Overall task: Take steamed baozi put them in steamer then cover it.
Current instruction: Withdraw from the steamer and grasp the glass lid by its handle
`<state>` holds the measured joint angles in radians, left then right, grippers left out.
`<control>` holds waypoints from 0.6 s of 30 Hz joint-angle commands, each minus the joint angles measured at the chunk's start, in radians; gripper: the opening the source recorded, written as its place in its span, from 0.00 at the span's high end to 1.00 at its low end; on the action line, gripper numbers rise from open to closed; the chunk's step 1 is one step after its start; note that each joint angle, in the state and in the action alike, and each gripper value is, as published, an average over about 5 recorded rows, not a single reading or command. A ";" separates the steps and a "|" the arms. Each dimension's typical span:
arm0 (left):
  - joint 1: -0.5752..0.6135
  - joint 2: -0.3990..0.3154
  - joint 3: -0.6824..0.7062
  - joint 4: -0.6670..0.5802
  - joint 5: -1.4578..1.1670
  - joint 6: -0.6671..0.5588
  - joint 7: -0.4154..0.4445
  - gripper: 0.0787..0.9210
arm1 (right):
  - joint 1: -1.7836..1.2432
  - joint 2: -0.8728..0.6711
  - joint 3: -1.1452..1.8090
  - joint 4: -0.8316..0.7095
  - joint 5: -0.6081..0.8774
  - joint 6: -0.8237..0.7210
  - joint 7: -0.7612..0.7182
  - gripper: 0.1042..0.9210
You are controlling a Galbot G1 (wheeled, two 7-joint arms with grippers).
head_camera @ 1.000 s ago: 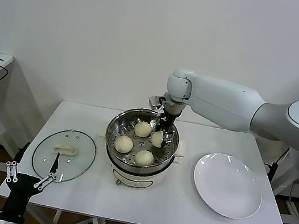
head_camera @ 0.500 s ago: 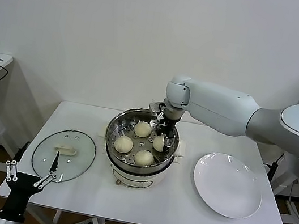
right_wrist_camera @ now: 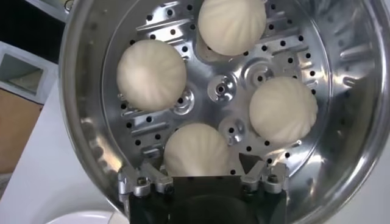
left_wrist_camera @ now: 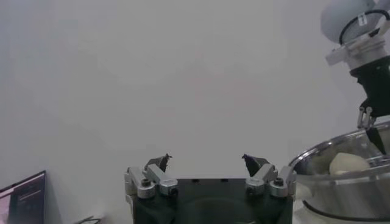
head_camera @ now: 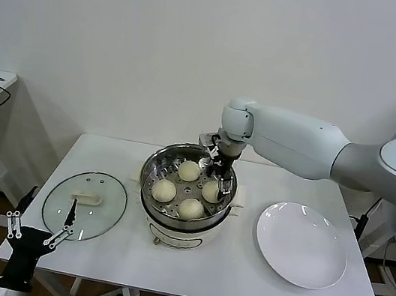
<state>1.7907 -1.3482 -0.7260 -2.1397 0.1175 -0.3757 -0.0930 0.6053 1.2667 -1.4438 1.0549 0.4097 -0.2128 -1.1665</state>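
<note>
While the stainless-steel steamer (head_camera: pixel 185 199) stands open at the table's (head_camera: pixel 237 276) middle, four pleated cream-white baozi (right_wrist_camera: pixel 151 74) are seated on its perforated tray. The glass cover (head_camera: pixel 85 205) is laid flat to its left. The right gripper (head_camera: pixel 216 182) is spread around the right-hand bun; the left gripper (head_camera: pixel 37 231) is parked wide at the table's near-left edge.

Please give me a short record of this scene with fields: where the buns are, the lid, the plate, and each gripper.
baozi: four, all on the perforated tray inside the steamer; one is at
cover: off the pot, lying flat on the table to the steamer's left
plate: white, nothing on it, to the steamer's right
right gripper: inside the pot, at the right-hand bun, fingers open
left gripper: held up at the table's front left corner, near the cover, fingers open, holding nothing
</note>
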 commanded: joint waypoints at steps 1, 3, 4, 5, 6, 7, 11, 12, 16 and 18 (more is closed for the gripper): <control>-0.004 0.002 -0.001 -0.006 0.009 0.007 0.000 0.12 | 0.039 -0.124 0.153 0.146 -0.005 0.043 0.030 0.12; -0.007 0.004 -0.003 -0.009 0.025 0.012 -0.003 0.12 | 0.036 -0.177 0.210 0.206 0.001 0.083 0.113 0.12; -0.009 0.005 -0.003 -0.010 0.039 0.015 -0.006 0.12 | 0.031 -0.210 0.234 0.242 0.011 0.109 0.198 0.12; -0.011 0.008 -0.002 -0.010 0.055 0.017 -0.009 0.12 | 0.026 -0.239 0.248 0.277 0.024 0.129 0.288 0.12; -0.013 0.010 -0.001 -0.010 0.073 0.021 -0.013 0.12 | 0.015 -0.271 0.258 0.316 0.048 0.143 0.415 0.12; -0.017 0.013 0.000 -0.011 0.091 0.025 -0.019 0.12 | 0.000 -0.304 0.267 0.354 0.077 0.159 0.562 0.12; -0.038 0.027 0.005 -0.026 0.147 0.076 -0.046 0.12 | -0.111 -0.424 0.330 0.487 0.245 0.170 1.078 0.12; -0.045 0.031 0.006 -0.033 0.159 0.097 -0.054 0.12 | -0.153 -0.455 0.364 0.514 0.282 0.169 1.166 0.12; -0.091 0.045 0.015 -0.053 0.214 0.167 -0.095 0.12 | -0.374 -0.556 0.595 0.556 0.324 0.230 1.391 0.12; -0.111 0.059 0.024 -0.056 0.237 0.194 -0.116 0.12 | -0.523 -0.591 0.755 0.546 0.306 0.287 1.434 0.12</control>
<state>1.7419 -1.3173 -0.7156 -2.1732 0.2392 -0.2982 -0.1433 0.4517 0.9121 -1.1055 1.4226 0.5837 -0.0619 -0.4822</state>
